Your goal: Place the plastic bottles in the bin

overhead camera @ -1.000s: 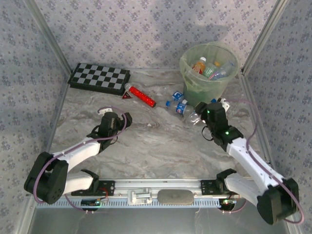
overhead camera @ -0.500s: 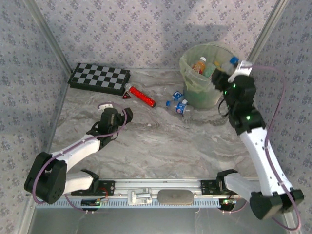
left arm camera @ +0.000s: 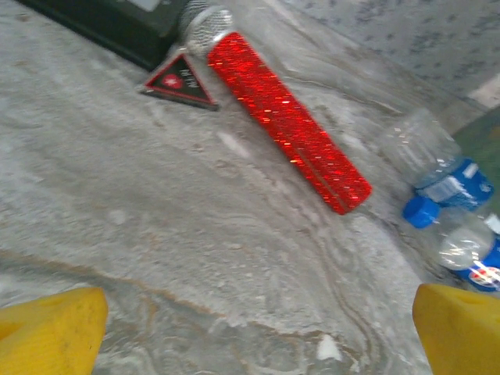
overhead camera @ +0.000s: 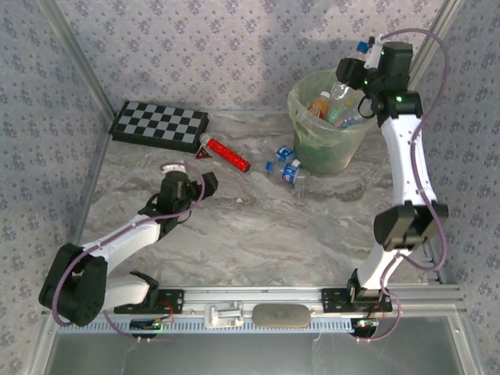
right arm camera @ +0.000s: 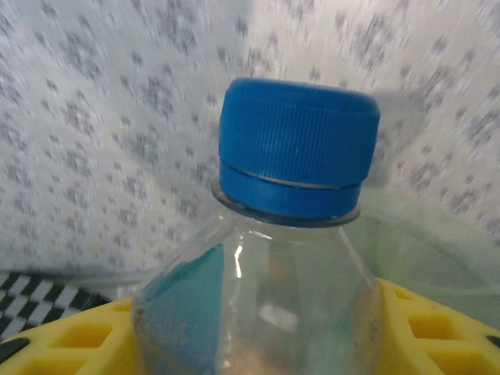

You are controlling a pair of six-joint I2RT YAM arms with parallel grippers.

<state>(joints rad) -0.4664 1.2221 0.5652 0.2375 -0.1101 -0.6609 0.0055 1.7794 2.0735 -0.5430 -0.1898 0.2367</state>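
Right hand [overhead camera: 353,70] clamps a bottle [right arm camera: 258,297] high over the bin [overhead camera: 328,152], seemingly ready to drop, while left hand [left arm camera: 250,336] hangs wide open above the table [overhead camera: 258,226] near two bottles [overhead camera: 285,166].

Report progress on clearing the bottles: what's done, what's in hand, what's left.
Done: several bottles, including an orange-labelled bottle, lie inside the green bin. In hand: the right gripper holds a clear blue-capped bottle above the bin, not yet released. Left: at least two blue-labelled bottles lie on the table beside the bin; the open left gripper points toward the red microphone.
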